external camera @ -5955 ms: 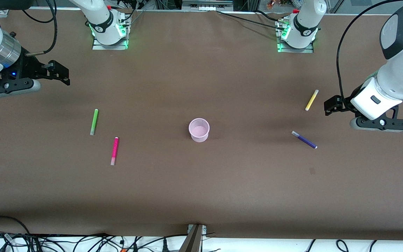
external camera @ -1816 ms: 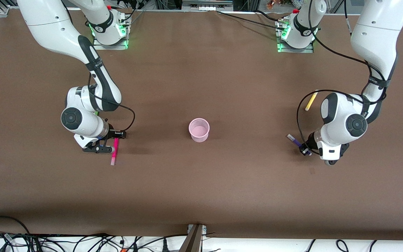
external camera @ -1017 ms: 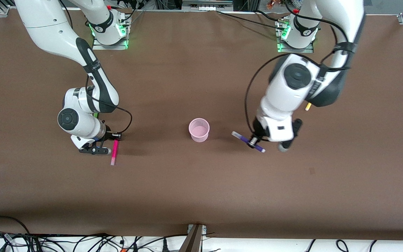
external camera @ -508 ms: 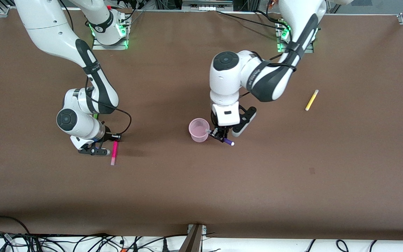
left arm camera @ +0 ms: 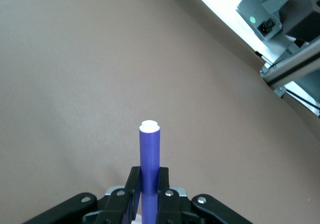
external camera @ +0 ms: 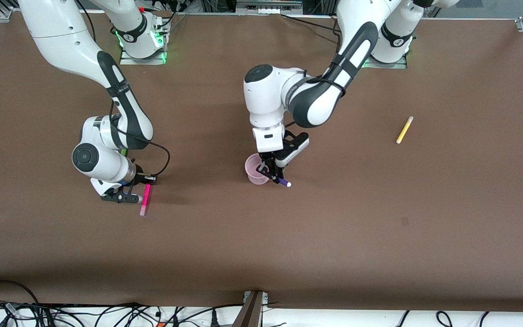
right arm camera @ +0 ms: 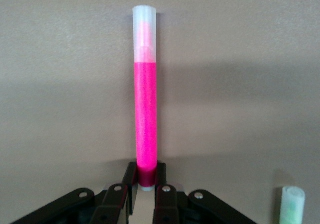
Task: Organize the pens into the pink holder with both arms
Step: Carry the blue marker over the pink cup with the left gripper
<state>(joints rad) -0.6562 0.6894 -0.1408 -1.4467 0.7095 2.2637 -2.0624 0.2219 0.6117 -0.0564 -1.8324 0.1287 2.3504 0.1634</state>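
At the middle of the surface stands the pink holder, and the left hand hangs over its rim, clenched on the dark purple pen. That pen's long axis runs slantwise rather than upright: its white-tipped end points out toward the front edge, away from the cup, while the other end seems to sit over the mouth, though the hand hides it. So the coming move likely turns on tipping the pen steeper so that it drops inside. The left wrist view shows the purple barrel pinched squarely between the pads, but only a pale sliver of the cup.

Toward the right arm's end, the right hand is down at the surface, closed on one end of the magenta pen, which lies flat with its pale end toward the front edge. The right wrist view confirms that grip and also catches the tip of the lime green pen, which the arm all but hides from the front. The yellow pen lies alone toward the left arm's end, nearer the left arm.
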